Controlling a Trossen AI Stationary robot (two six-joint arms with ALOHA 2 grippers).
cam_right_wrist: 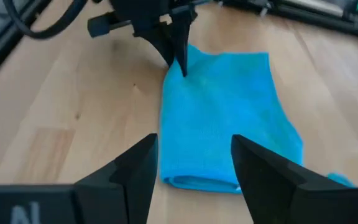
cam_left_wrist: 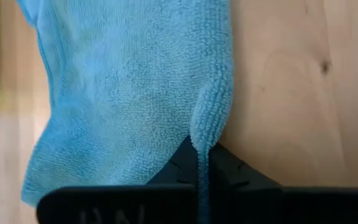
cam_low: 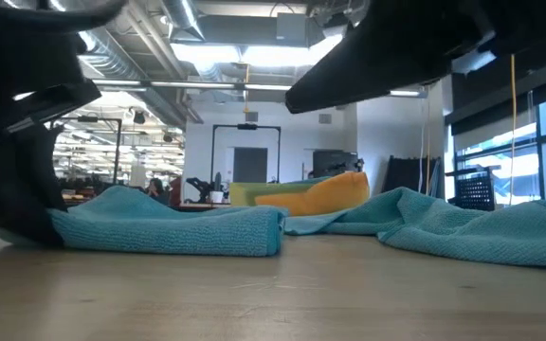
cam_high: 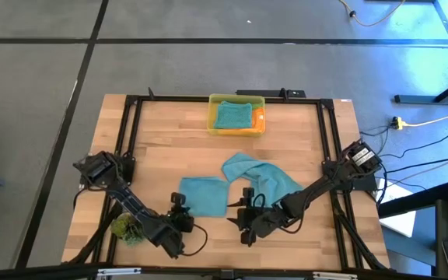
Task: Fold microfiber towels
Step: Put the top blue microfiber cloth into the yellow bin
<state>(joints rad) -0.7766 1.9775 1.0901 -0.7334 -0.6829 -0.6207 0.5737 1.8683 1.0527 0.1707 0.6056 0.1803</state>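
Towel (cam_left_wrist: 129, 106) edge in left gripper (cam_left_wrist: 202, 163), seemingly.

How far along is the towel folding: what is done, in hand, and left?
Done: one towel sits in the yellow bin. In hand: the left gripper, jaws shut, pinches the folded teal towel at its edge; the right gripper waits open beside it. Left: the crumpled teal towel.

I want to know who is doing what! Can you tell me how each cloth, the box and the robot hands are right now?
Folded teal towel: flat on table, edge pinched.
Second teal towel: crumpled, unfolded.
Yellow bin: holds a folded teal cloth.
Left gripper: fingers shut on folded towel's edge.
Right gripper: fingers open, empty.
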